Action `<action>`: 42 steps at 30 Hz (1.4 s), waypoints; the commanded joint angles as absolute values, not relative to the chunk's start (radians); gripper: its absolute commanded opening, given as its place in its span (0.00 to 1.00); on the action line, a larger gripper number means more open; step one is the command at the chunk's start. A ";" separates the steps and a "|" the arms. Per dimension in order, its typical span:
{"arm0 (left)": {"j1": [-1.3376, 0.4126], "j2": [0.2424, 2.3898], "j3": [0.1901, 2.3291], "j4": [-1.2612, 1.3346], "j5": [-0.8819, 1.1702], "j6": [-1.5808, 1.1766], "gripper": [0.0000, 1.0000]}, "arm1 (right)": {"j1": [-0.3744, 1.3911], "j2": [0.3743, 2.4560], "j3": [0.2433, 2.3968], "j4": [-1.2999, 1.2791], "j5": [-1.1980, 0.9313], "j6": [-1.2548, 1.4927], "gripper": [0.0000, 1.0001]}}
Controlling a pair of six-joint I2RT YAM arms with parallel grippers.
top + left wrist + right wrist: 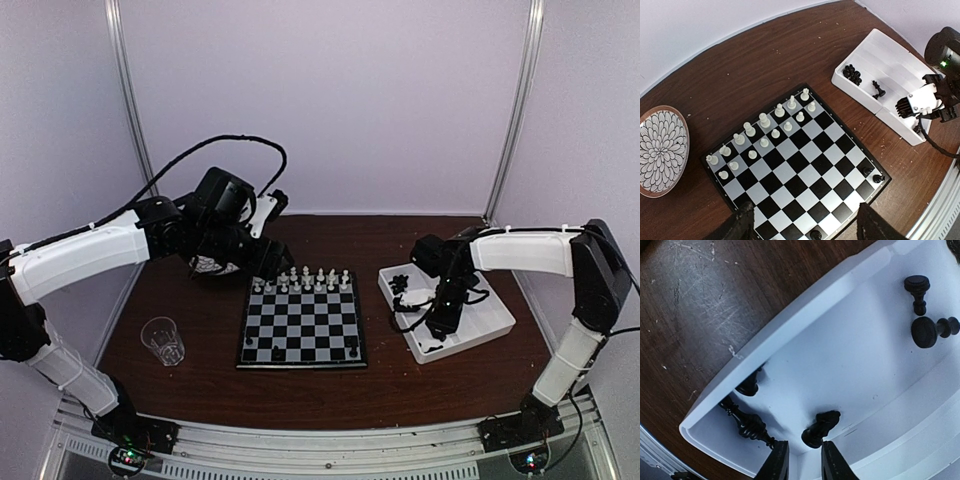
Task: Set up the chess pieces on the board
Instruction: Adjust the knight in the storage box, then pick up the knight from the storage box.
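The board point(300, 325) lies mid-table. White chess pieces point(764, 131) fill its two far rows. Four black pieces stand along its near side, two at a corner point(873, 174) and two towards the other. My left gripper point(810, 227) hangs open above the board, nothing between its fingers point(742, 222). My right gripper point(801, 460) reaches into the white tray point(805, 310), jaws a little apart and empty. A black knight point(821, 427) lies just ahead of its tips. A tall black piece point(747, 425) and a pawn point(747, 386) lie to the left.
Two more black pieces point(922, 310) lie deeper in the tray, and a heap of black pieces point(852, 74) fills its far compartment. A clear plastic cup point(163, 340) stands left of the board. A round patterned plate point(660, 150) sits at the far left.
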State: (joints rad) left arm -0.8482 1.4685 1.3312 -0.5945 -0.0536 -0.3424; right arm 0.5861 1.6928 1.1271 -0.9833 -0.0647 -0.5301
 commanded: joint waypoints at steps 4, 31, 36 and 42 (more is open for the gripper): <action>-0.860 1.482 1.321 -0.537 -0.037 -0.339 0.70 | 0.592 1.699 1.109 -0.958 0.008 -0.510 0.28; -0.874 1.475 1.312 -0.545 -0.046 -0.334 0.70 | 0.588 1.818 1.118 -0.955 0.041 -0.469 0.25; -0.874 1.487 1.314 -0.534 -0.034 -0.330 0.71 | 0.586 1.771 1.134 -0.966 0.043 -0.475 0.15; -0.874 1.515 1.306 -0.442 0.093 -0.342 0.71 | 0.574 1.619 1.151 -0.993 -0.010 -0.507 0.10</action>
State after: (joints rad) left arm -0.8677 1.4868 1.3182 -0.5556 -0.0093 -0.3374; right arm 0.5827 1.7390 1.1152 -0.9699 0.0227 -0.4885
